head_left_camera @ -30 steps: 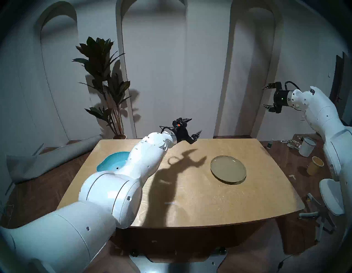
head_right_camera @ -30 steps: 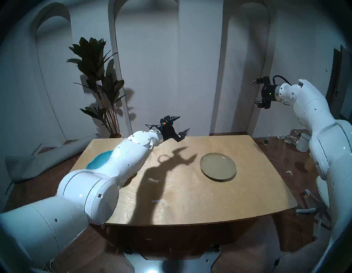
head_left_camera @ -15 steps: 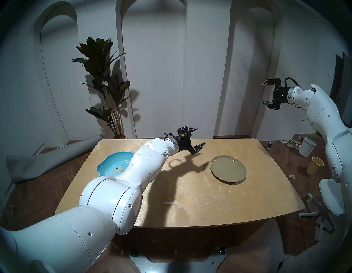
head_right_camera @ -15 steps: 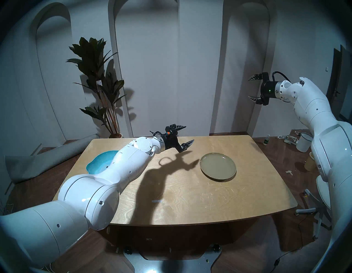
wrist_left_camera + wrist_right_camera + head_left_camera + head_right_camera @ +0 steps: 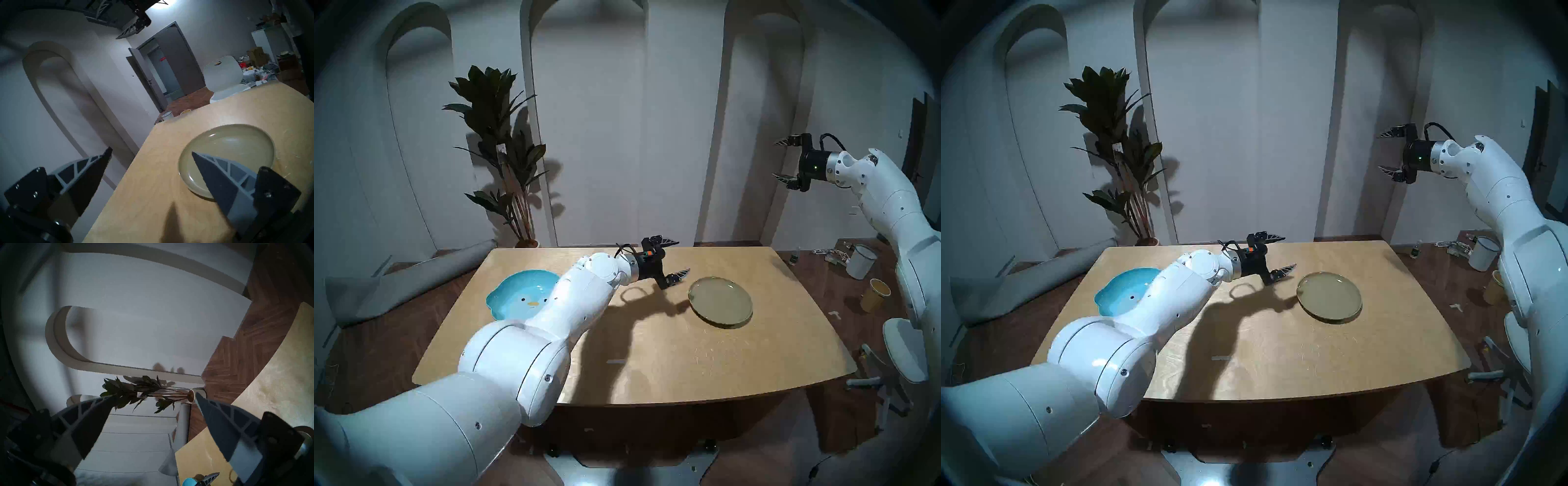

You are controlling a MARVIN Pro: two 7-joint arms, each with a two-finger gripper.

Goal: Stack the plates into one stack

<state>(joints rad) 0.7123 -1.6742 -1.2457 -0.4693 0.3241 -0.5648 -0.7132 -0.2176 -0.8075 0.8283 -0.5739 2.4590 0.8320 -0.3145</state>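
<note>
A pale wooden table (image 5: 653, 356) with a curved near edge fills the middle of the head views, standing on a dark herringbone floor before a white wall with arched recesses. The white left arm (image 5: 504, 356) reaches across the table's left half from the near left, throwing a long dark shadow onto the wood, and it hides part of the sky-blue lobed plate (image 5: 517, 298), which lies flat on the far left of the table with a cartoon penguin face showing. The right arm (image 5: 890, 210) stands raised well off the table's right side. A tall potted plant (image 5: 504, 149) stands against the wall behind the table's far left corner. The round olive-beige plate (image 5: 720, 302) lies flat on the right half of the table, well apart from the blue one; only these two plates show. The left gripper (image 5: 678, 259) hangs above the table just left of the olive plate, pointing toward it, its jaws spread wide and empty; in the left wrist view its right finger (image 5: 220, 183) overlaps the plate's near rim, though contact cannot be told. The right gripper (image 5: 782, 159) hovers high in the air, jaws wide apart and holding nothing.
</note>
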